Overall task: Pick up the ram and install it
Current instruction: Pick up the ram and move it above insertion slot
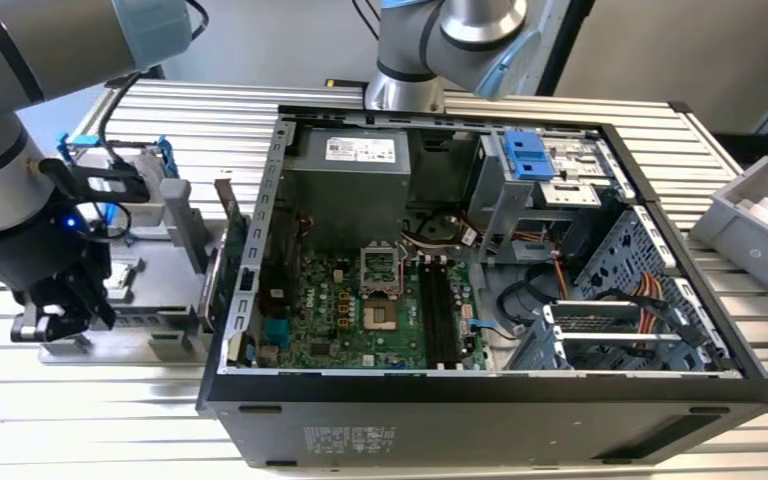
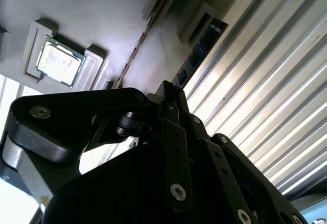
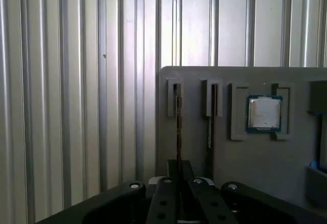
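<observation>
Where I hang over the tray (image 3: 194, 78) beside the case (image 1: 491, 410), stock reads: sticks on edge in slots, one, with another lifted out; chip (image 3: 263, 113), one. My gripper (image 3: 179, 170) has its jaws pinched on the ram (image 3: 178, 127), the stick farther from the chip; other stick (image 3: 210, 124) alongside.
</observation>
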Robot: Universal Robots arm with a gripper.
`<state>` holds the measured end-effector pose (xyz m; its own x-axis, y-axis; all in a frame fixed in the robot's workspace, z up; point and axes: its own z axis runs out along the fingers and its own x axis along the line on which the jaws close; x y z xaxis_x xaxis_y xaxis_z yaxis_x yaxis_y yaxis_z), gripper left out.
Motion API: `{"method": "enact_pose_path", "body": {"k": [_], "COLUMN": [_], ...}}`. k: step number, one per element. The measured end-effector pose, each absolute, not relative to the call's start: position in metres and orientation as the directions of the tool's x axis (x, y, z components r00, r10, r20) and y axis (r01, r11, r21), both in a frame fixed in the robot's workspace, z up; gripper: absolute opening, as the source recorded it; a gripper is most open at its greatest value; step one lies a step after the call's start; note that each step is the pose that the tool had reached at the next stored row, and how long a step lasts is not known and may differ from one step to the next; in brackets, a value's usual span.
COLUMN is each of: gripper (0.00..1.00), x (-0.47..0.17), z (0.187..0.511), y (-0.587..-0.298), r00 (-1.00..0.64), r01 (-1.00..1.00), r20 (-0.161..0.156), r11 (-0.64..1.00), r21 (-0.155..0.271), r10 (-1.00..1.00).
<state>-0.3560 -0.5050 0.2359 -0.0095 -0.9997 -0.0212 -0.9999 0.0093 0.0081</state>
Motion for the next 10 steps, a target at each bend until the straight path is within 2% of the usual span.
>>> {"method": "enact_pose_path", "body": {"k": [10], "gripper": [0.0], "x": [-0.356], "z": [0.2468], "y": [-0.5049], "r00": [-0.01], "r01": [-1.0], "r20": [-0.02], "r11": [0.009], "r21": [0.008], "r10": [-1.0]}}
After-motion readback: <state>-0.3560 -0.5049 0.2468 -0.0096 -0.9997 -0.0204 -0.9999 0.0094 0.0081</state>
